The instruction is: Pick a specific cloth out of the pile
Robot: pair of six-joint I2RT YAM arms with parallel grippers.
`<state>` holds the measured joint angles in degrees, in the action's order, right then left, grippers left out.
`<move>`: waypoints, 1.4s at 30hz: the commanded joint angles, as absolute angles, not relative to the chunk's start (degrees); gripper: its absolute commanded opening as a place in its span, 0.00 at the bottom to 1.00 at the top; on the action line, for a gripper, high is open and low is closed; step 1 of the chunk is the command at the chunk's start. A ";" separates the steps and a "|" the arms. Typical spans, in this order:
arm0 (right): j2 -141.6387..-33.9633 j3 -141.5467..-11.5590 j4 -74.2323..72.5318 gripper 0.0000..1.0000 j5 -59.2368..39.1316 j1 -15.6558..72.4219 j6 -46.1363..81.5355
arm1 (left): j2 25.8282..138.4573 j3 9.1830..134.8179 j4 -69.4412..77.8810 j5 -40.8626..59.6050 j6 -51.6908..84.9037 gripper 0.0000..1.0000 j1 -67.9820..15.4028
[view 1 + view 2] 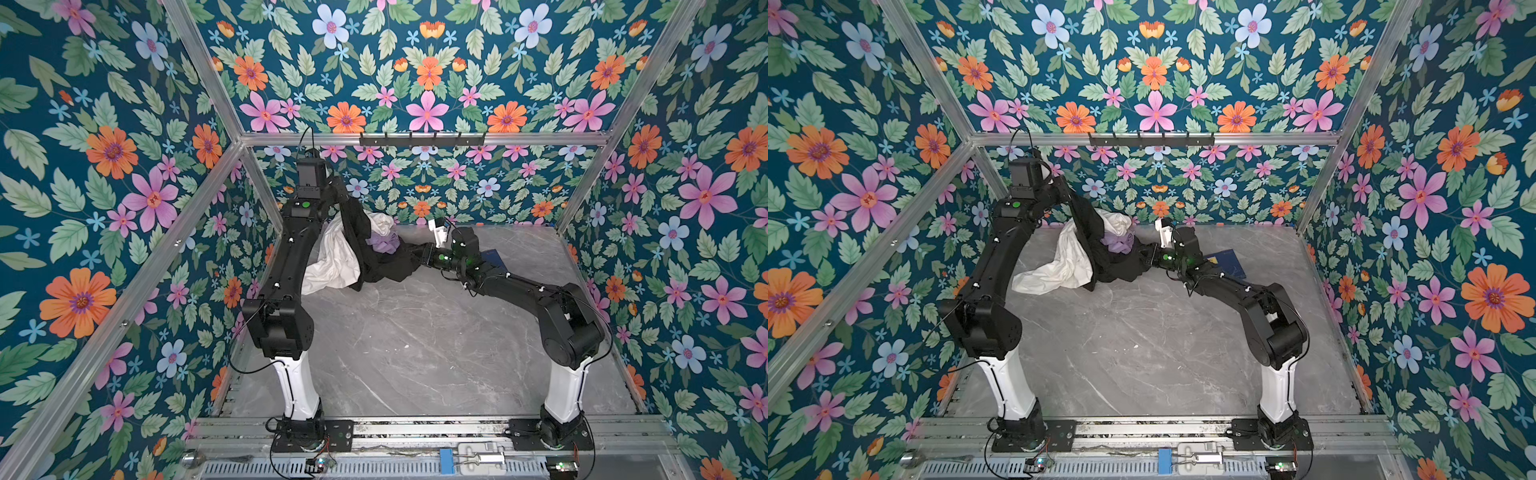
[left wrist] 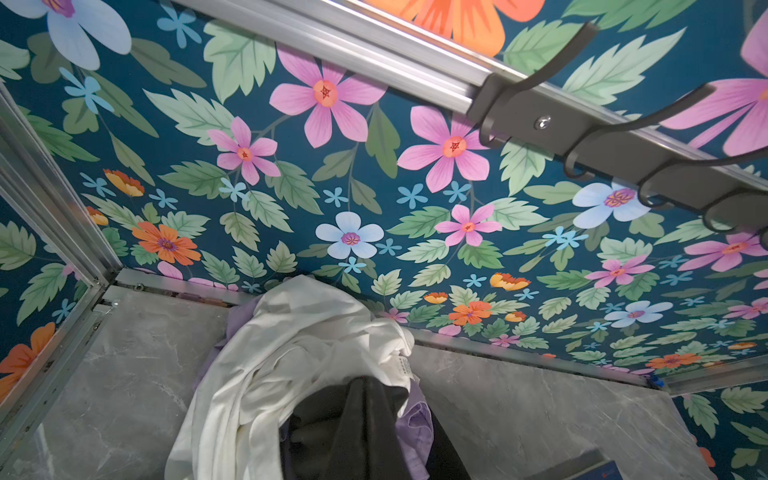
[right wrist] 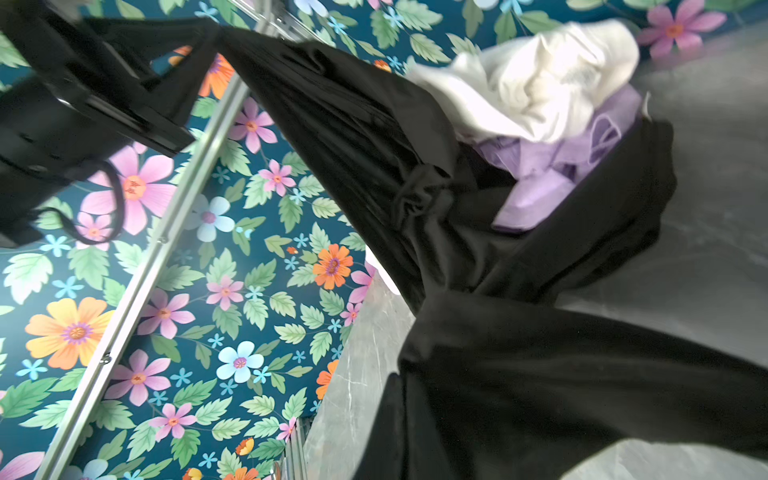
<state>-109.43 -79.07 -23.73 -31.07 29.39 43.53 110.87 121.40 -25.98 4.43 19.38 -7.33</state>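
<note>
At the far left of the grey marble surface (image 1: 415,332), the pile (image 1: 353,245) lies close to the flowered back wall. The black cloth (image 1: 374,266) is partly pulled out of it and held at two places. The left tool (image 1: 338,192), raised above the pile, is pressed together on one bunched end, and the fabric runs taut down from it. The right tool (image 1: 417,252), lower but also raised above the surface, pinches another part on the pile's right side, its tips buried in the folds.

The white garment (image 1: 332,262) lies behind the stretched black fabric, spilling left and toward the near side, against the left arm. The small lilac cloth (image 1: 384,243) sits in the black cloth's sag, between the two tools and touching the white garment. A dark blue flat object (image 1: 494,257) lies on the surface behind the right arm. A black hook rack (image 1: 422,139) hangs on the far frame rail, above the pile.
</note>
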 commanded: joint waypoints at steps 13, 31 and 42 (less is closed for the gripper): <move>-106.27 -86.72 -20.16 0.00 -29.62 28.30 37.94 | 109.28 124.35 -24.60 5.88 17.94 0.00 -7.29; -103.55 -96.06 -14.82 0.00 -28.52 28.30 33.42 | 107.10 126.69 -24.70 5.81 17.66 0.00 -7.30; -101.56 -98.34 -12.91 0.00 -28.04 28.45 31.78 | 104.43 125.09 -23.38 9.97 20.50 0.00 -9.32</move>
